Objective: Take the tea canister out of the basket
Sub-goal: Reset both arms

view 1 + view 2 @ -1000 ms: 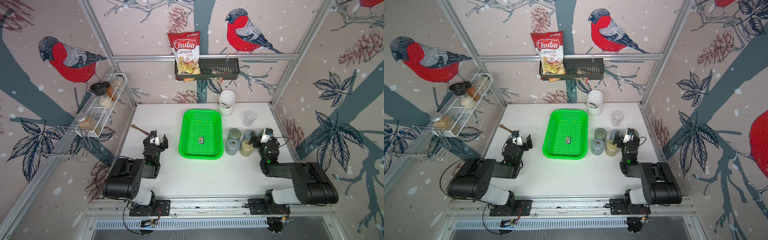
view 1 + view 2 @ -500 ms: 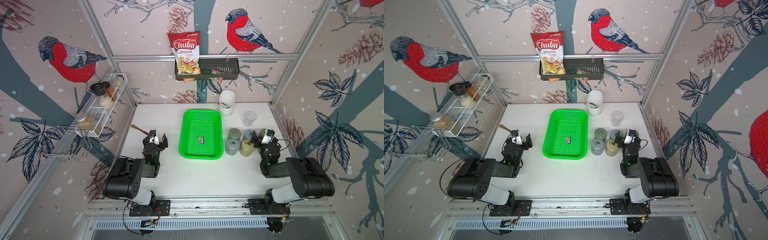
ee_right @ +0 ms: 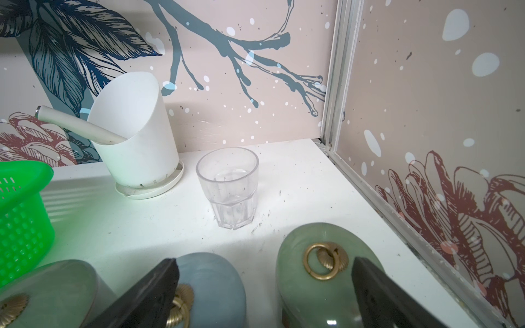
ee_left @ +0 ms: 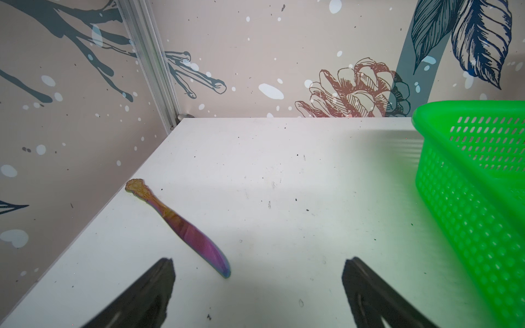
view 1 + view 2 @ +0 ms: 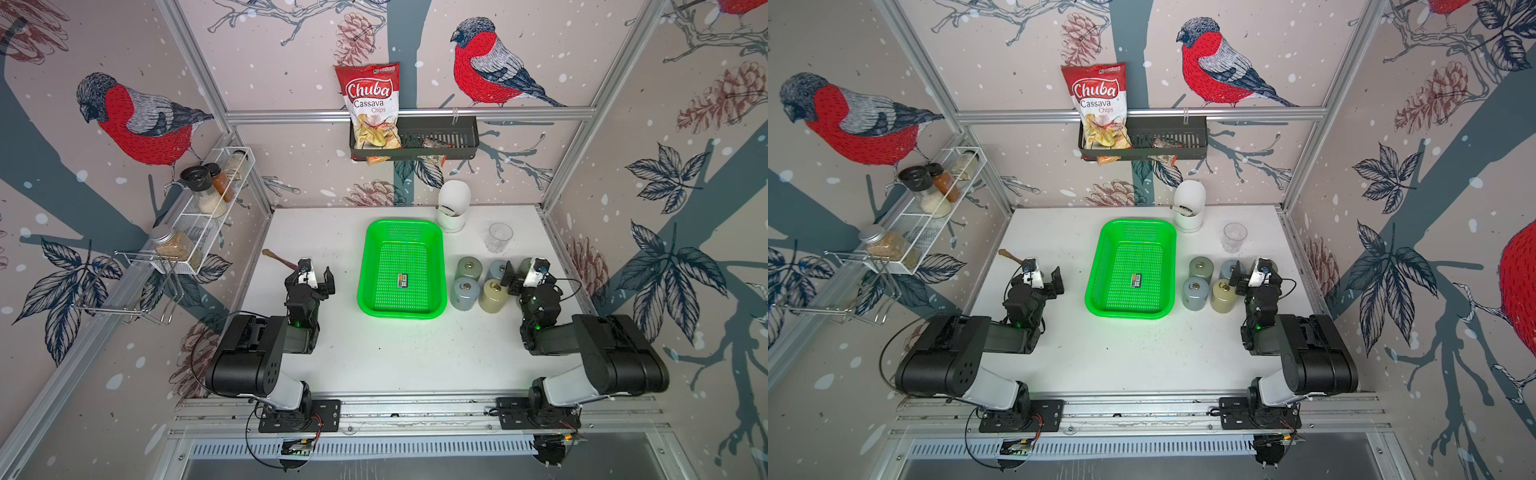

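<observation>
The tea canister stands outside the basket, near the released right tool. It looks stiff, glossy, maybe slippery: grasp its round sides. The left tool is released too.

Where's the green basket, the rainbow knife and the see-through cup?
green basket (image 5: 401, 314): in a top view, on its near rim.
rainbow knife (image 4: 200, 245): left wrist view, middle of the blade.
clear cup (image 3: 228, 193): right wrist view, front wall.

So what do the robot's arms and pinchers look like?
The left arm and right arm are chunky black, with a white section near each base and a green light by the wrist. The left gripper and right gripper have flat black fingers, a white camera and thin black cables.
</observation>
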Tool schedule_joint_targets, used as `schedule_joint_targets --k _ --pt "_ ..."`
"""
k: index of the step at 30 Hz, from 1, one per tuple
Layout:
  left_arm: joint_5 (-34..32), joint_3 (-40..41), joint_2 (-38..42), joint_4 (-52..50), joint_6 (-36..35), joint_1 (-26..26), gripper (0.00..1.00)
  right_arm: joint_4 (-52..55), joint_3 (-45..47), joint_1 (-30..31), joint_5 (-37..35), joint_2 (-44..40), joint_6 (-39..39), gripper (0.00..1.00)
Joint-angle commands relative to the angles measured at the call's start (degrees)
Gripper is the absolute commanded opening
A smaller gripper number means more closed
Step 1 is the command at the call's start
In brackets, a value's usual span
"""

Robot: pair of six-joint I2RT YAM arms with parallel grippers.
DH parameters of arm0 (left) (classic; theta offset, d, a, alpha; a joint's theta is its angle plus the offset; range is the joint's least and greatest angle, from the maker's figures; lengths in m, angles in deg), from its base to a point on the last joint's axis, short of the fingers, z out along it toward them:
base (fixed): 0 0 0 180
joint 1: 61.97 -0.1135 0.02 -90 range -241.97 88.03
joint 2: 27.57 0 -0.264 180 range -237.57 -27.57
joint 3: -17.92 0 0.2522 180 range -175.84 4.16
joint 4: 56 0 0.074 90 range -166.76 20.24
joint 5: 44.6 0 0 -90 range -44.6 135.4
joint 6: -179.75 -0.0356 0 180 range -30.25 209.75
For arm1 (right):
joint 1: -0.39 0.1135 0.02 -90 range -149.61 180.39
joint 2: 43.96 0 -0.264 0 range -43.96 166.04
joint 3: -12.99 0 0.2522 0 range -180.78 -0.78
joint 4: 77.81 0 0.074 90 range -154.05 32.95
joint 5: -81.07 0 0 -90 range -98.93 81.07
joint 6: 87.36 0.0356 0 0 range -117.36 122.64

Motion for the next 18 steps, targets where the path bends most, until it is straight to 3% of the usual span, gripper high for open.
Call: schedule_joint_targets --k 1,18 --pt "0.09 -0.29 -0.01 1.48 0.62 -0.30 0.96 2.77 -0.66 -0.84 1.79 0.13 1.77 1.00" --pt "0.18 -0.31 -0.01 1.46 0.63 -0.27 0.96 3.09 -0.80 -1.01 2.25 0.22 1.95 1.00"
